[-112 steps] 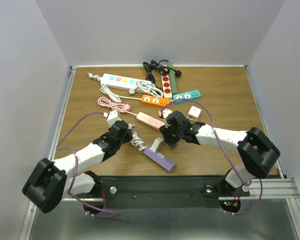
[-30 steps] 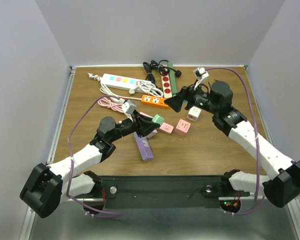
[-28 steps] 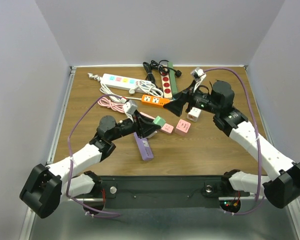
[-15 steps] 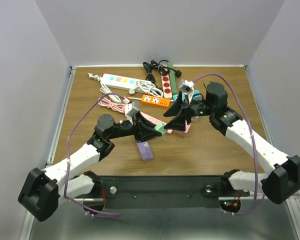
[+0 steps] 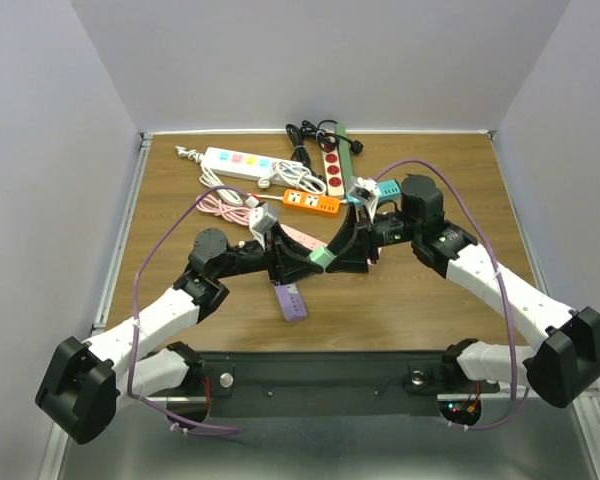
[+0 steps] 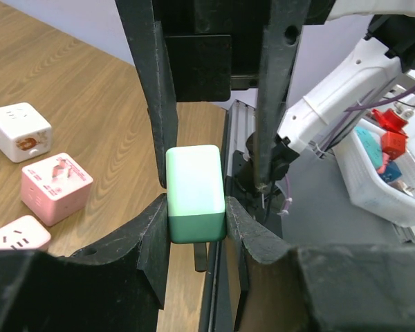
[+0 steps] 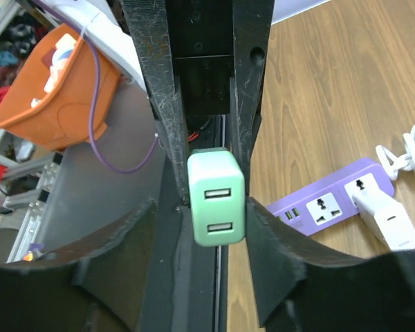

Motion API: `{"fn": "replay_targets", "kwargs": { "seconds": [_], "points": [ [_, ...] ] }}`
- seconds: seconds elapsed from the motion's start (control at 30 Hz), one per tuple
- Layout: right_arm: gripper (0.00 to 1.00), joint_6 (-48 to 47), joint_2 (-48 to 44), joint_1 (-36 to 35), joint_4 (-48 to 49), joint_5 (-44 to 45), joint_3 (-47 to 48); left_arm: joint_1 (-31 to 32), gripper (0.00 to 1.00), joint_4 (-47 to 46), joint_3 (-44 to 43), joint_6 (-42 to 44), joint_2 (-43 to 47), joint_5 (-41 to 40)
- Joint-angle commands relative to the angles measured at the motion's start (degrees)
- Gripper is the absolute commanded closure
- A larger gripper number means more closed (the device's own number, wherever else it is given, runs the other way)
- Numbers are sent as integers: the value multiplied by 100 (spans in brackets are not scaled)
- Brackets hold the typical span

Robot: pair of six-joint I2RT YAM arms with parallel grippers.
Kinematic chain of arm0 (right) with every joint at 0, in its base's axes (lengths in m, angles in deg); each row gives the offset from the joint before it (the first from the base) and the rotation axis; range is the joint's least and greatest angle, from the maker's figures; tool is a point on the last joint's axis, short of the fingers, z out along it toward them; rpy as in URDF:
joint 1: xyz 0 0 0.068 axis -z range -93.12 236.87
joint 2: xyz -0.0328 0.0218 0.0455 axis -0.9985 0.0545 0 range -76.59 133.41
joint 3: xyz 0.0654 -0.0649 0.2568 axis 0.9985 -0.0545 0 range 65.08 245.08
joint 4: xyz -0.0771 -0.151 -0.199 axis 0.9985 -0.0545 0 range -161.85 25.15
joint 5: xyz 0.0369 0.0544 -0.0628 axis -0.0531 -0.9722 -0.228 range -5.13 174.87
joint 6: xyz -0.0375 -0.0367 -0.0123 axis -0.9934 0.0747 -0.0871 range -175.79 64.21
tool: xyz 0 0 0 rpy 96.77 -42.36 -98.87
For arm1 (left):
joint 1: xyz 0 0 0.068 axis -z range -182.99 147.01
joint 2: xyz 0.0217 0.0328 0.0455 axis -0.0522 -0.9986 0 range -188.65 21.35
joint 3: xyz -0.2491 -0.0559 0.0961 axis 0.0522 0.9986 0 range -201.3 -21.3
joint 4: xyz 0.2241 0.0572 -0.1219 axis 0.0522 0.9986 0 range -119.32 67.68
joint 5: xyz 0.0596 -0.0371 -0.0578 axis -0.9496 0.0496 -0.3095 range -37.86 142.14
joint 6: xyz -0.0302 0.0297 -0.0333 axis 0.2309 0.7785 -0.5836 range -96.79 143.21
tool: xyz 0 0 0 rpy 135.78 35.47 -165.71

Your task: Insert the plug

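My left gripper [image 5: 313,260] is shut on a mint-green USB charger plug [image 5: 321,258] and holds it in the air above the table's middle. In the left wrist view the plug [image 6: 195,194] sits clamped between my left gripper [image 6: 197,232], one metal prong showing under it. My right gripper [image 5: 338,254] faces it, open, its fingers [image 6: 152,104] straddling the plug. In the right wrist view the plug [image 7: 216,197] shows two USB ports between my right gripper [image 7: 202,211], with a gap on the left side. The purple power strip [image 5: 290,300] lies below.
The purple strip [image 7: 332,200] has a white plug [image 7: 387,225] in it. Pink [image 6: 55,187] and white [image 6: 17,131] cube sockets lie on the table. White [image 5: 235,162], orange [image 5: 310,203] and red-socket [image 5: 332,165] strips and cables crowd the back. A pink strip [image 5: 295,237] lies behind the grippers.
My right arm has risen and turned, bringing its open fingers around the green plug. My left gripper has taken hold of the plug, rising and moving right.
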Motion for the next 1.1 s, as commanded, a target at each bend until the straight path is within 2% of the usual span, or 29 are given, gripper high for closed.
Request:
{"fn": "replay_targets", "kwargs": {
  "seconds": [0.0,0.3,0.4,0.47,0.5,0.57,0.63,0.77,0.87,0.93,1.0,1.07],
  "points": [
    [45,-212,16,-156,100,15,236,-4,100,-376,-19,-72,54,171],
    [72,-432,77,-367,126,243,281,-4,100,-560,104,-160,-104,312],
    [99,-511,-36,-376,144,497,210,-4,100,-727,200,-318,-183,277],
    [99,-511,-203,-367,179,822,131,-13,83,-763,306,-406,-227,181],
    [99,-511,-256,-376,162,954,114,-4,64,-754,341,-415,-201,41],
    [100,-459,-431,-376,170,1356,61,-4,49,-449,377,-354,-131,-179],
    [100,-336,-546,-376,162,1770,-9,-13,38,-62,429,-231,-8,-504],
    [100,-195,-836,-367,162,2368,-176,-22,29,431,535,-90,133,-1014],
    [99,-73,-898,-359,153,2632,-299,-30,27,817,631,-73,247,-1471],
    [100,-19,-881,-359,153,2843,-430,-39,27,1160,623,-29,388,-2015],
    [100,112,-820,-358,153,3020,-528,-39,28,1932,535,-11,493,-2629],
    [100,331,-627,-358,153,3273,-633,-39,30,2808,404,-28,572,-3613]
  ]
}}
